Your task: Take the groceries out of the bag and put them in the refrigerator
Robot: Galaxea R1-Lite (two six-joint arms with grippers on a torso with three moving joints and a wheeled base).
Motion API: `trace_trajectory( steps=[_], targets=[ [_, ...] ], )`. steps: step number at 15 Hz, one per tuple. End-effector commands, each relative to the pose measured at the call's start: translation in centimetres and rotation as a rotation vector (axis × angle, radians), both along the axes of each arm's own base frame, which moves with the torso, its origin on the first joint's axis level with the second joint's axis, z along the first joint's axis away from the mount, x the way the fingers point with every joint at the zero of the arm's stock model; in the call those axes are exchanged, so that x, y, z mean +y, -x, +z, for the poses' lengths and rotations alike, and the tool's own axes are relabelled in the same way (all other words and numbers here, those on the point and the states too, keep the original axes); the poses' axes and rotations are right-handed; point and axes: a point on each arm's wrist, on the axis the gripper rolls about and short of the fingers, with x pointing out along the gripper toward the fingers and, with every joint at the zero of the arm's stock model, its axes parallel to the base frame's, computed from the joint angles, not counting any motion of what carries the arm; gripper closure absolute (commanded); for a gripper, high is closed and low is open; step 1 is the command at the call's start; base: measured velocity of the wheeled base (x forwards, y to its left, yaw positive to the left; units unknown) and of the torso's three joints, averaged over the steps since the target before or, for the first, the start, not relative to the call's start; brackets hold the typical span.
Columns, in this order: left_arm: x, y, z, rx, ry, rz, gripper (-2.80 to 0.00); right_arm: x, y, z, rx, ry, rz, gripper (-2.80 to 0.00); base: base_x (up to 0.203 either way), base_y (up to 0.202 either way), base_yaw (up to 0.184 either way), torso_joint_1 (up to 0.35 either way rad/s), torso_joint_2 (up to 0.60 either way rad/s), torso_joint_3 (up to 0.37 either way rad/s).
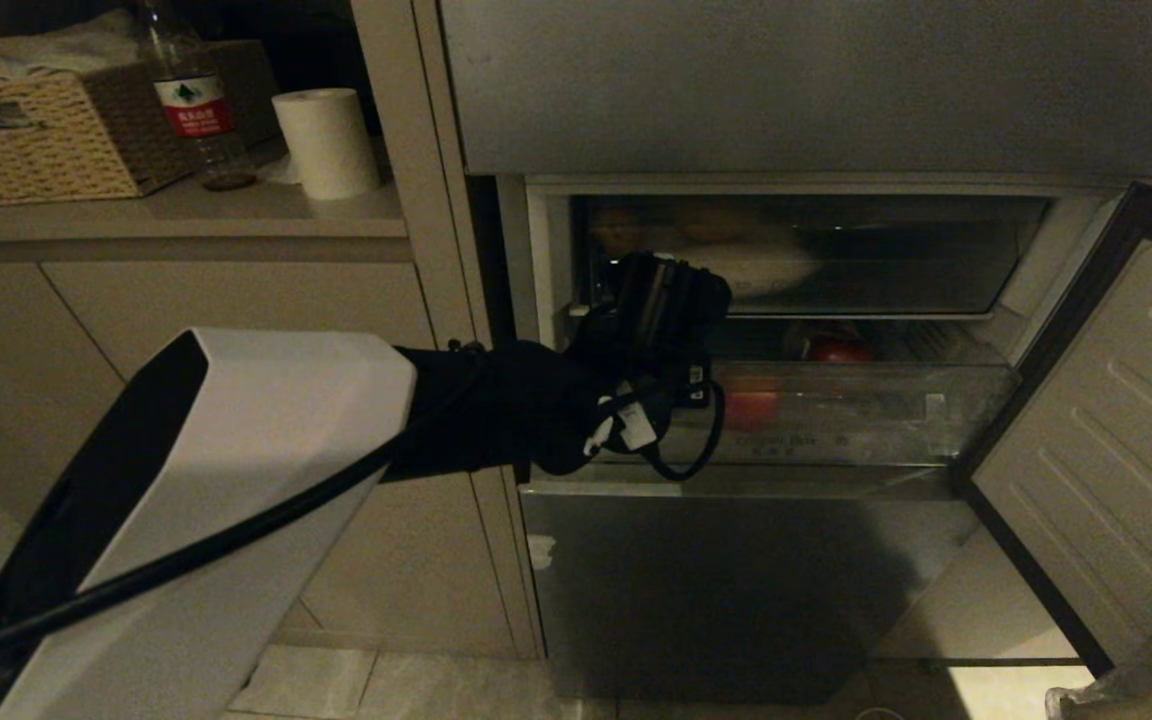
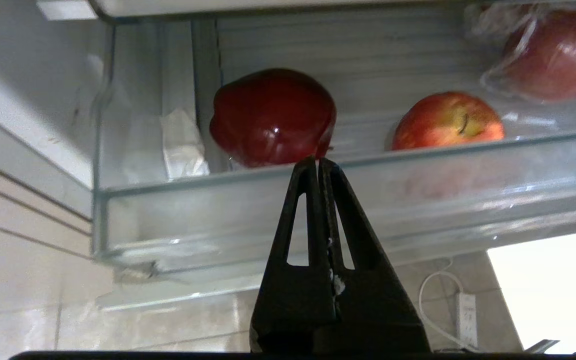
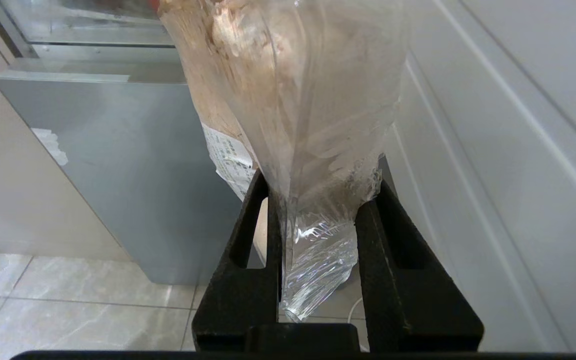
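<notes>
Clear plastic forms the drawer front [image 2: 318, 210] just ahead of the left gripper [image 2: 319, 165], whose fingers are pressed together on nothing, tips level with the drawer's top rim. Beyond that rim lie a dark red apple [image 2: 273, 117] straight ahead, a red-yellow apple [image 2: 448, 121] off to one side, and a wrapped apple [image 2: 558, 55] farther back; the drawer looks pulled out, likely so food can drop in from above. The gap between rim and the shelf [image 2: 268, 6] overhead is shallow, so anything going in must pass low and level. The right gripper [image 3: 318, 220] hangs low beside the open refrigerator door [image 3: 508, 150], its fingers clamped on the gathered neck of a clear bag of pale beige lumps [image 3: 278, 75], which stands up from the fingers. Judging by this, it waits clear while the refrigerator [image 1: 796, 330] compartment is readied; free room remains between the apples.
</notes>
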Motion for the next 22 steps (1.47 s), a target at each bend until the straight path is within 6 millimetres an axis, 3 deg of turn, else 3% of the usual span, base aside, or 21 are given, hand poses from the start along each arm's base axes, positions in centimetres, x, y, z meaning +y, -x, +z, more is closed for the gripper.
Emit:
trace_trajectory(
  steps=[1,9,15,22],
  targets=[
    [0.1,0.1,-0.2,0.022,-0.018,0.001,0.00,0.0,0.0,0.0,-0.002,0.000,0.000,0.00,0.000,0.000,0.000,0.000,0.00,0.000],
    [0.2,4.8,3.6,0.090,-0.052,-0.089,0.00,0.0,0.0,0.0,0.000,0.000,0.000,0.00,0.000,0.000,0.000,0.000,0.00,0.000],
    [0.4,4.4,5.8,-0.036,0.015,-0.095,0.00,0.0,0.0,0.0,0.000,0.000,0.000,0.00,0.000,0.000,0.000,0.000,0.00,0.000],
    [0.6,0.8,2.1,-0.024,-0.007,-0.039,0.00,0.0,0.0,0.0,0.000,0.000,0.000,0.00,0.000,0.000,0.000,0.000,0.00,0.000]
  ],
)
